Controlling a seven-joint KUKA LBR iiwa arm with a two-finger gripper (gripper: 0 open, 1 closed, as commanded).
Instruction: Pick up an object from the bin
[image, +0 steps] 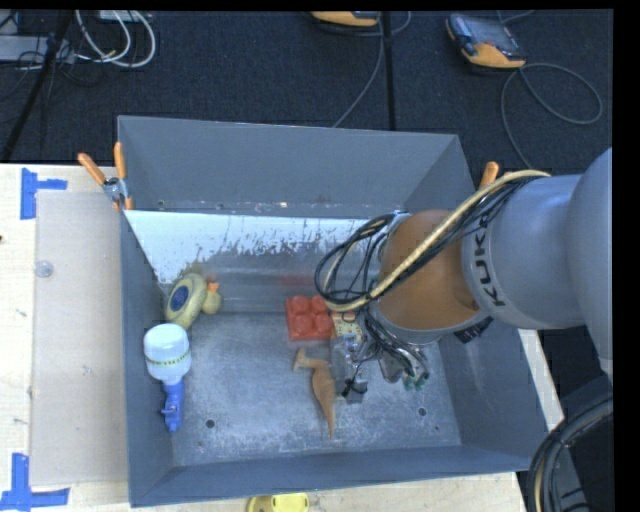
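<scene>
Grey bin (240, 400) floor is holding a brown toy dinosaur (322, 388) just beside the end effector (352, 382) (can't tell if it's open), probably light rigid plastic, best grabbed across its body.

Premises: a robotics laboratory or test cell. Grounds: an industrial arm (545, 250) lettered KUKA, with an orange wrist cover (430, 285) and looped black cables (340, 265), reaches into a grey metal bin (290, 165) holding a few small toys, among them a red building block (308, 317). The dark carpeted floor (250, 70) behind carries loose trailing leads (560, 95) and further equipment wiring (115, 35).
</scene>
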